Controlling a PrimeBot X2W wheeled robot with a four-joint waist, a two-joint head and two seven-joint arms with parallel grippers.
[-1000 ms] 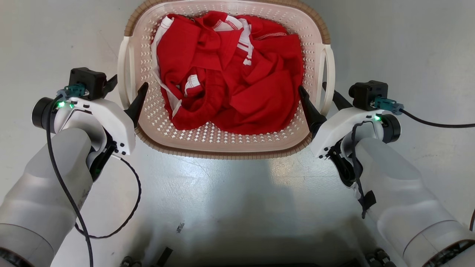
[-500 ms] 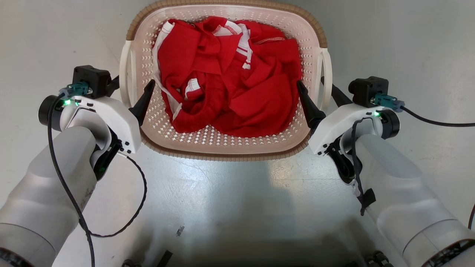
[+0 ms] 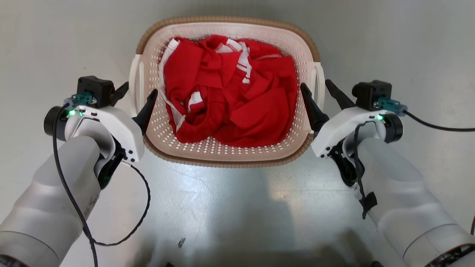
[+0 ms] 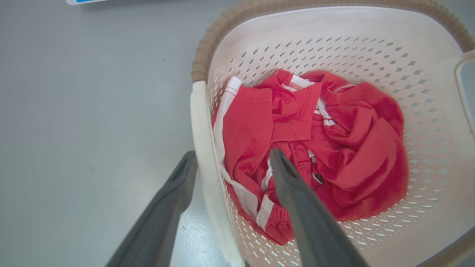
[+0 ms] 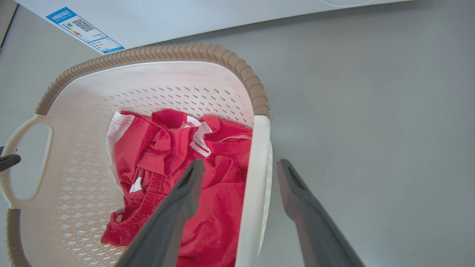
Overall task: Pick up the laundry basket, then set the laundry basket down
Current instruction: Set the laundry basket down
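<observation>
You'll find the laundry basket [image 3: 226, 164] in the upper middle of the head view, sitting on the grey floor [image 3: 237, 211] with red clothing [image 3: 230, 107] inside. Your left gripper [image 3: 140, 88] straddles the left handle [image 3: 135, 72] and your right gripper [image 3: 314, 83] the right handle [image 3: 320, 76]. Both jaws are spread wide, pinching nothing.

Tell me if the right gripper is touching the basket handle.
Apart. Right wrist view: the right gripper stands open astride the white handle, floor and red cloth showing in the gaps.
</observation>
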